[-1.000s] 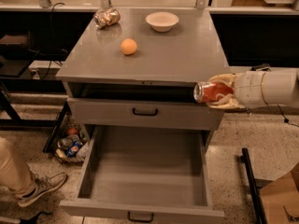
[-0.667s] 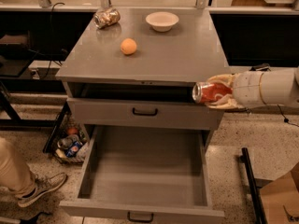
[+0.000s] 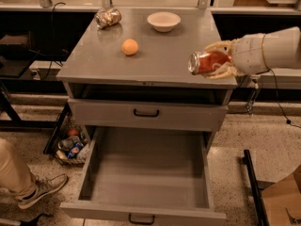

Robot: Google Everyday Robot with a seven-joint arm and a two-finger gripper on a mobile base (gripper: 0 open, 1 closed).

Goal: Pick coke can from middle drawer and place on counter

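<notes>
My gripper [image 3: 214, 61] is shut on the red coke can [image 3: 206, 61]. It holds the can on its side, silver end facing left, in the air over the counter's [image 3: 155, 55] front right corner. The arm comes in from the right. The wide grey drawer [image 3: 148, 173] with the deep tray stands pulled open below, and nothing shows inside it. Its black handle [image 3: 141, 218] is at the bottom edge of the view.
On the counter sit an orange [image 3: 130, 46], a white bowl [image 3: 163, 20] and a shiny mottled can [image 3: 108, 18] lying at the back left. A shut drawer [image 3: 146, 113] is above the open one. A person's leg and shoe [image 3: 40, 190] are at lower left, a basket of items [image 3: 70, 147] beside the cabinet.
My gripper has lifted the coke can from beside the cabinet's upper right front to above the counter's front right corner and moved it slightly left.
</notes>
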